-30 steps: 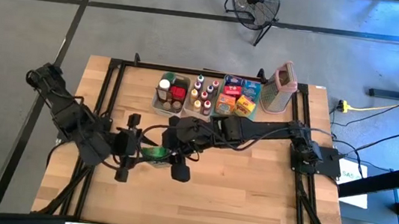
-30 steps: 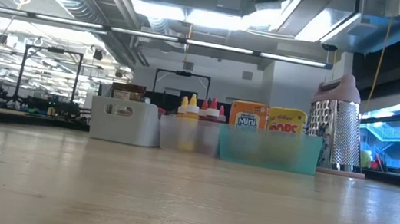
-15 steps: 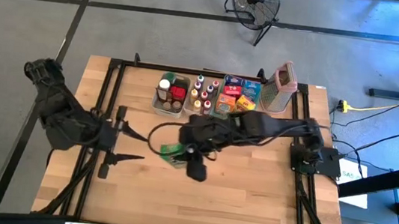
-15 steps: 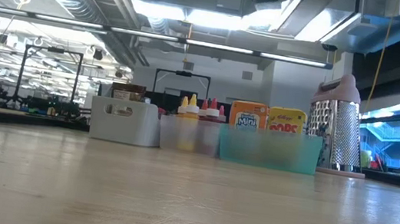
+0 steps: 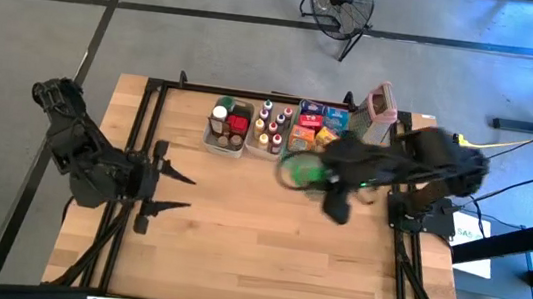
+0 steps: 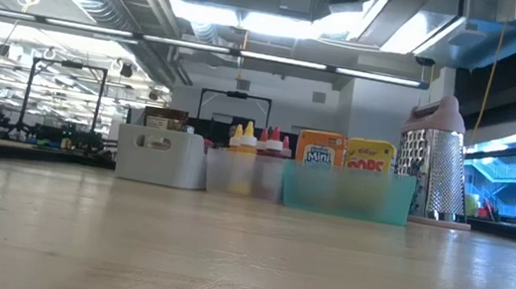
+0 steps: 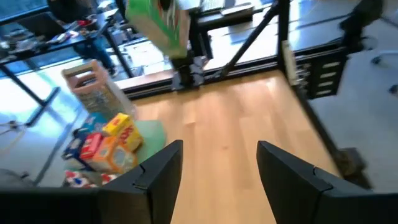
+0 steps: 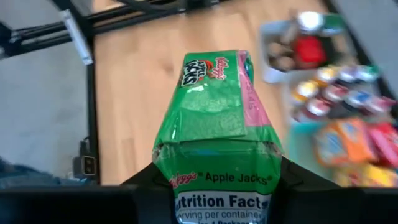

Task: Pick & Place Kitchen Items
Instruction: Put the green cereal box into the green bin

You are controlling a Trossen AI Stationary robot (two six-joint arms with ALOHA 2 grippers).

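Wooden table [image 5: 266, 240], both arms over it. Right gripper [image 8: 217, 180] clenched on the green Apple Jacks box [image 8: 217, 118], carried in the air just in front of the green tray [image 5: 298, 151] of food boxes [image 5: 317, 127] at the back. Left gripper [image 7: 214, 168] hangs released and empty at the table's left, well apart. To finish well: keep the box level, line it up over a free gap in the tray, lower, then let go. In the way: packed boxes, tubs of spice bottles [image 5: 271, 125] just beside, and the box grater [image 5: 377, 114] near the tray's right end.
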